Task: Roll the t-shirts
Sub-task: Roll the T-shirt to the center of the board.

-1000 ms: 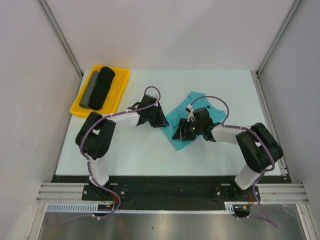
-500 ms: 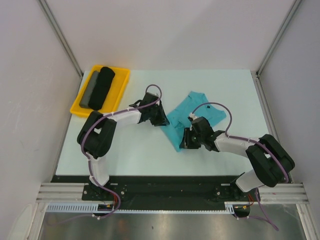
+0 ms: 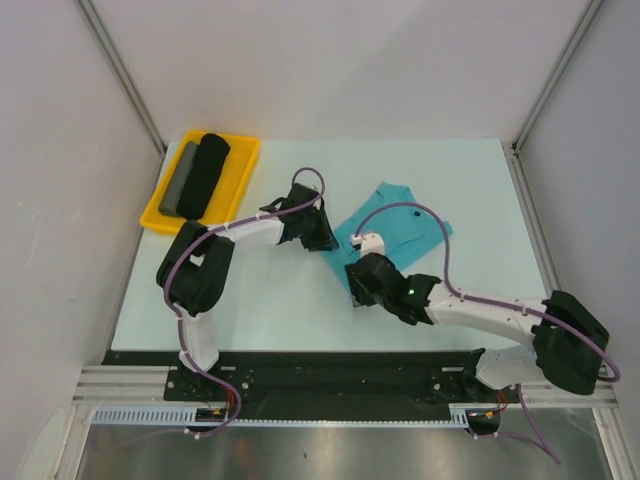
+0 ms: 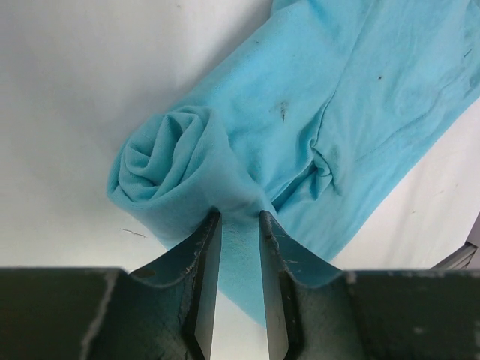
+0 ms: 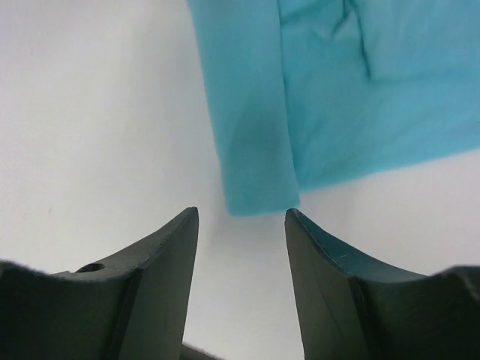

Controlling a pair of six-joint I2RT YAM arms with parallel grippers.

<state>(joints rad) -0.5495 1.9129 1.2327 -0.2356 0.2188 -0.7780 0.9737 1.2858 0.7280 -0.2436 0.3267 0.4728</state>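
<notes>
My left fingers (image 4: pixel 204 277) stand narrow, pinching a fold of the turquoise shirt (image 4: pixel 300 112) beside its rolled end. My right fingers (image 5: pixel 161 270) stand wide and empty, just short of the shirt's corner on the bench (image 5: pixel 90 112).

Two arms of white tubular links and bulky black joint housings: the left arm (image 3: pixel 200 275) at the frame's lower left, the right arm (image 3: pixel 480 312) at lower right. A thin purple cable (image 3: pixel 418 206) loops along each. A tiny green light (image 3: pixel 411 291) glows on the right wrist. The jaws are dark, matte, curved blades, edges scuffed.
</notes>
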